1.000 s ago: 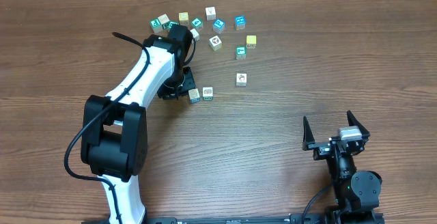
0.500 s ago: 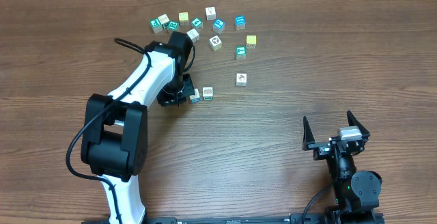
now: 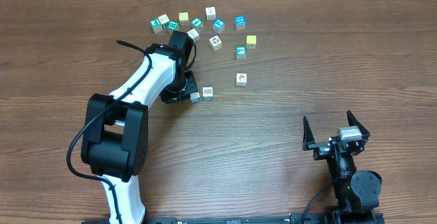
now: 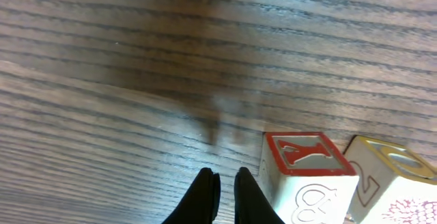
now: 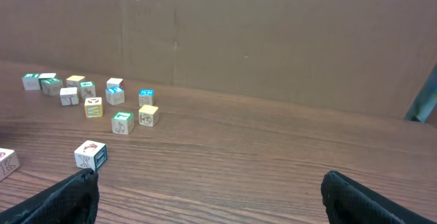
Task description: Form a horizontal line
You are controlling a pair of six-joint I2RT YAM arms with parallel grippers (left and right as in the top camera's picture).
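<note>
Left gripper (image 4: 225, 183): jaws nearly closed on nothing, tips low over the table (image 3: 287, 156), just beside the left end of the horizontal line (image 3: 201, 94) (two cubes, a small gap between them). Loose cubes (image 3: 205, 26) lie scattered beyond it. A single cube (image 3: 241, 78) sits to its right, apart. Right gripper (image 3: 332, 127): spread wide, empty, well apart.

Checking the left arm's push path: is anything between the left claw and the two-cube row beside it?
Nothing visible. The shut left claw sits just beside the near cube of the row, with only bare table between them. The second cube lies on the far side of the first.
</note>
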